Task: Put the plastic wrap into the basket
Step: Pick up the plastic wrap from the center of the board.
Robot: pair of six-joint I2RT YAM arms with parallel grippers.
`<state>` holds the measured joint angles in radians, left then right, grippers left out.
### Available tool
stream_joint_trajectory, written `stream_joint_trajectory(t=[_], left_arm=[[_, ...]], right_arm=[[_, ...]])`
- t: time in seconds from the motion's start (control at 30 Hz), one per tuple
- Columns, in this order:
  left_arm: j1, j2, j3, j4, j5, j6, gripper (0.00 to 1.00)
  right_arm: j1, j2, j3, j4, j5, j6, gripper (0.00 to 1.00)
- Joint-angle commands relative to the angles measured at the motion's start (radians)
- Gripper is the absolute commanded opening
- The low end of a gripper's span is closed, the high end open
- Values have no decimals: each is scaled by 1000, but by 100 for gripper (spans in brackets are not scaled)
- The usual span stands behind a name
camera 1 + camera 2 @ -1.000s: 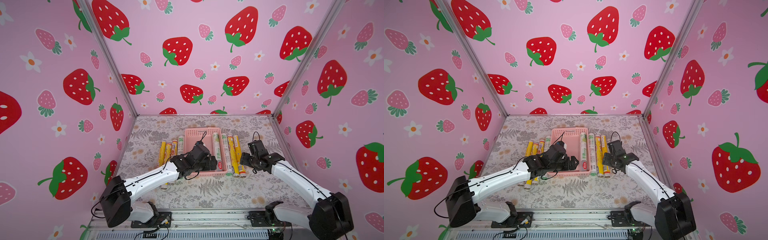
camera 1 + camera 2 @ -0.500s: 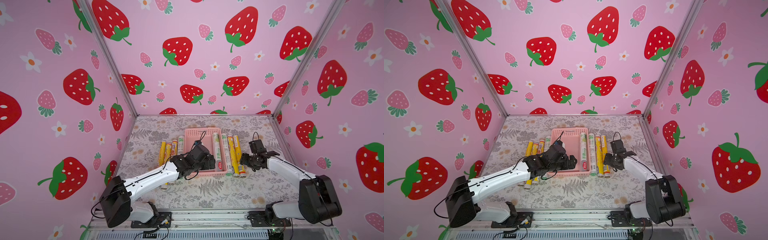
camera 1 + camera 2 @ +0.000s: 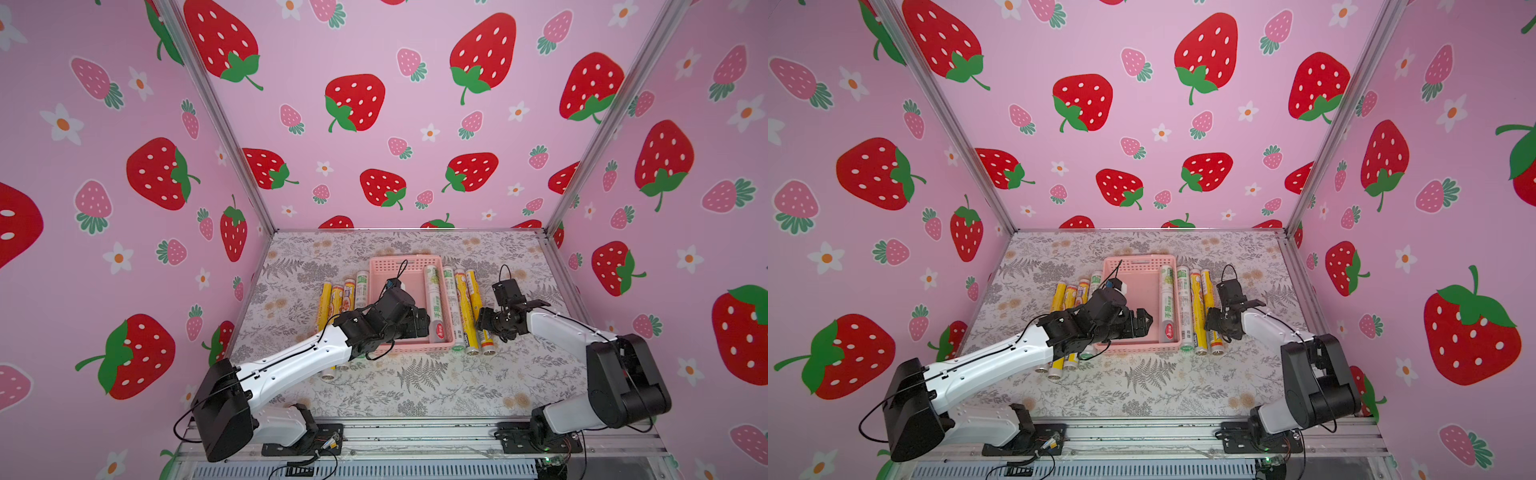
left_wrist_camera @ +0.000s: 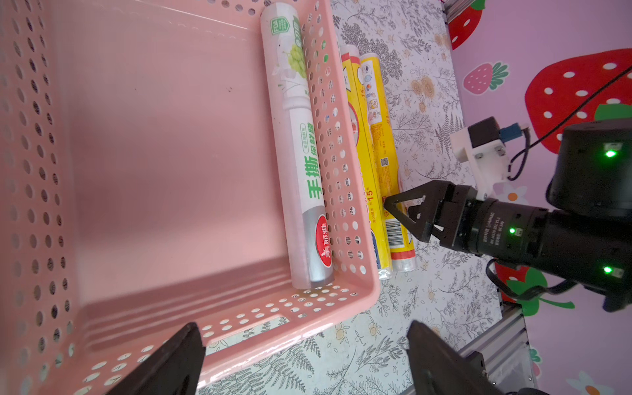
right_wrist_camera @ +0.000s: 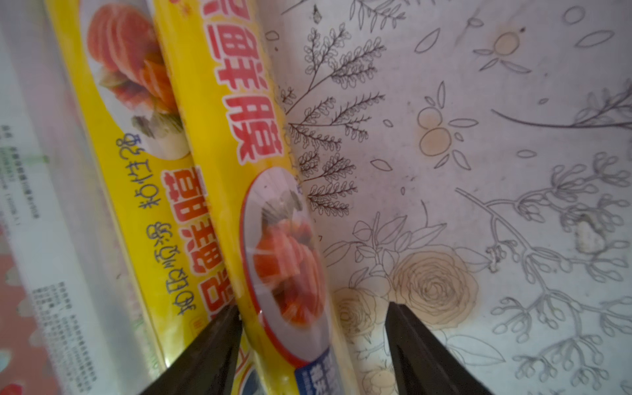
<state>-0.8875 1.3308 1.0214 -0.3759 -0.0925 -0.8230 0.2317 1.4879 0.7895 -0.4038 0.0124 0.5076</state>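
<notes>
Pink strawberry walls close in a floral-covered table [image 3: 415, 374], with the basket [image 3: 386, 266] at its middle. One white roll [image 3: 432, 303] with green print already lies inside, along the wall nearest the right arm. Seven rolls lie outside, so the job looks barely begun.

The step in hand seems to be the pickup of the outer yellow roll [image 5: 260, 205], last in the row of three beside the basket. The right claw [image 5: 313, 306] straddles it toward its robot-side end, half open. One finger [image 5: 212, 349] sits in the seam against the second yellow roll [image 5: 130, 171], and the other finger [image 5: 420, 349] is apart from the roll, above bare cloth. Nothing is gripped yet.

Next it should close squarely and lift level. Held so near one end, the long roll may tip. It must also clear the neighbouring rolls and the basket's rim.

The left claw [image 4: 302, 325] hangs wide open and empty over the basket's near end, and it could crowd the drop. Four more rolls [image 3: 340, 299] lie on the basket's other side, partly under the left arm.
</notes>
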Motion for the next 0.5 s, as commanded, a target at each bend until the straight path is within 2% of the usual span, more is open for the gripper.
stream_joint_trajectory(t=[0.0,0.3,0.47], left_arm=[[4,7,29,-22,13,24,98],[4,51,54,-24,31,33,97],[3,47,73,-35,6,37,97]], right_arm=[[-3,35,32,-15,52,-4,70],[-3,103,57,-29,106,10,66],[-2,66,37,-27,164,26,48]])
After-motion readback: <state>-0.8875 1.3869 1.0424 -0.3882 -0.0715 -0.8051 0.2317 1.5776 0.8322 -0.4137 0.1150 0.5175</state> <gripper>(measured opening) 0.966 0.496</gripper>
